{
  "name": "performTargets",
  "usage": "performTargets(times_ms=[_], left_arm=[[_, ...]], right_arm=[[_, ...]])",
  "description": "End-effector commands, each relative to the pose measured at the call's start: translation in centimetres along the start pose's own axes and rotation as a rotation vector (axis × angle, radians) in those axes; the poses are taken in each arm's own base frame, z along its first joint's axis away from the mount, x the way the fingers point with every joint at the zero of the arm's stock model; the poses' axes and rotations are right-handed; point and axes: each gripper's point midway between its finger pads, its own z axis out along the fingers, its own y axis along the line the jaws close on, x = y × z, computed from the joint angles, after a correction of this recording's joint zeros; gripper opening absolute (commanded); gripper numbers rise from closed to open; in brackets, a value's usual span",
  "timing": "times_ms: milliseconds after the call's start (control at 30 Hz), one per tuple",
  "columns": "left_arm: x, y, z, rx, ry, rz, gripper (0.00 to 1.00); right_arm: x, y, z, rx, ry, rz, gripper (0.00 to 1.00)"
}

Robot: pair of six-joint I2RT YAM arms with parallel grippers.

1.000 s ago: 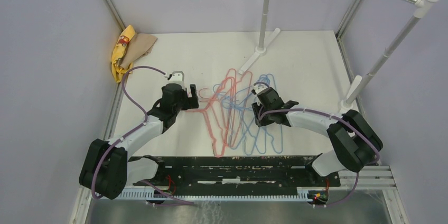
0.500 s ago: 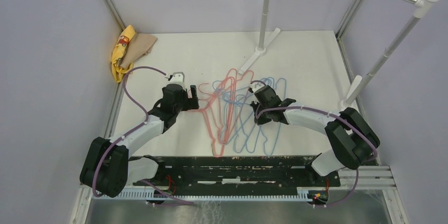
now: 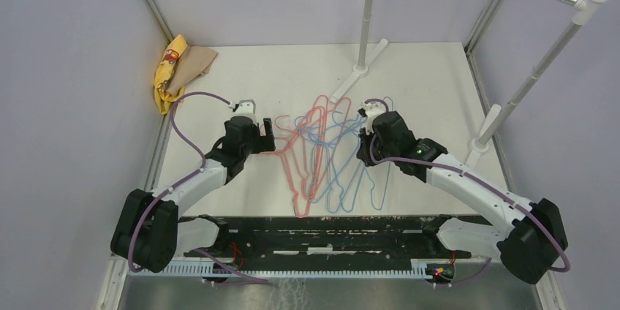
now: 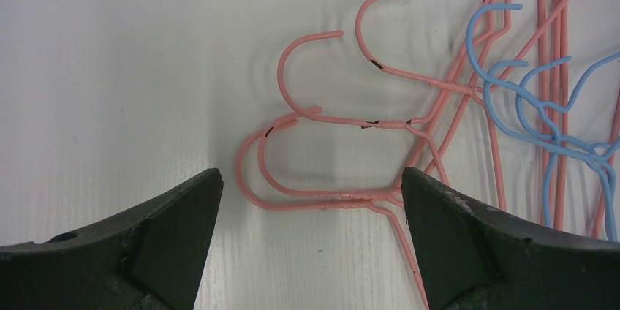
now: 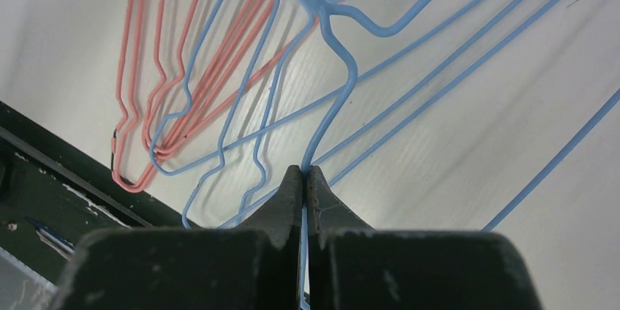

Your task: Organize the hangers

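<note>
While the left gripper [image 4: 308,182] hovers, jaws apart, over pink hangers [image 4: 387,123] on the table [image 3: 409,76], the right gripper [image 5: 305,175] has jaws clamped on a blue hanger [image 5: 353,74].

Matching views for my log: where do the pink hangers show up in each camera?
Top external: pink hangers lie at table centre, forming the left side of the tangle.
Left wrist: their hooks and necks fill the middle and right, beyond the open left gripper.
Right wrist: upper left, running down to the lower left.
Shared landmark: the blue hangers crossing them in every view.
</note>
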Motion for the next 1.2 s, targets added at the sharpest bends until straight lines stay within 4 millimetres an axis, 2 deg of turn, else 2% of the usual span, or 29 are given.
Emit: performTargets(times_ms=[0, 67, 300, 400, 500, 600, 733, 1067, 1167], left_arm=[[-1.1, -0.2, 0.3, -0.006, -0.049, -0.033, 0.99], [-1.1, -0.2, 0.2, -0.004, -0.051, -0.034, 0.99], [-1.3, -0.3, -0.2, 0.007, -0.059, -0.045, 0.99], [-1.7, -0.6, -0.7, 0.022, -0.074, -0.063, 0.99], [-2.0, -1.0, -1.2, 0.048, -0.094, -0.089, 0.99], [-2.2, -1.2, -1.6, 0.065, -0.109, -0.099, 0.99], [-2.5, -0.7, -1.7, 0.042, -0.121, -0.094, 0.99], [-2.1, -0.1, -1.3, 0.008, -0.113, -0.088, 0.99], [-2.1, 0.0, -1.3, 0.005, -0.113, -0.087, 0.99]], right_arm=[[-6.3, -0.1, -2.7, 0.054, -0.237, 0.044, 0.01], [-9.2, -0.5, -4.0, 0.087, -0.343, 0.060, 0.01], [-22.4, -1.4, -10.4, 0.127, -0.746, 0.111, 0.01], [-27.1, -2.6, -12.2, 0.120, -0.844, 0.148, 0.01], [-30.6, -4.4, -13.2, 0.113, -0.918, 0.181, 0.01], [-33.0, -5.6, -13.8, 0.100, -0.976, 0.198, 0.01], [-34.8, -6.0, -15.3, 0.091, -1.041, 0.181, 0.01], [-36.8, -6.5, -20.3, 0.109, -1.159, 0.138, 0.01], [-37.3, -7.5, -21.4, 0.154, -1.180, 0.146, 0.01]])
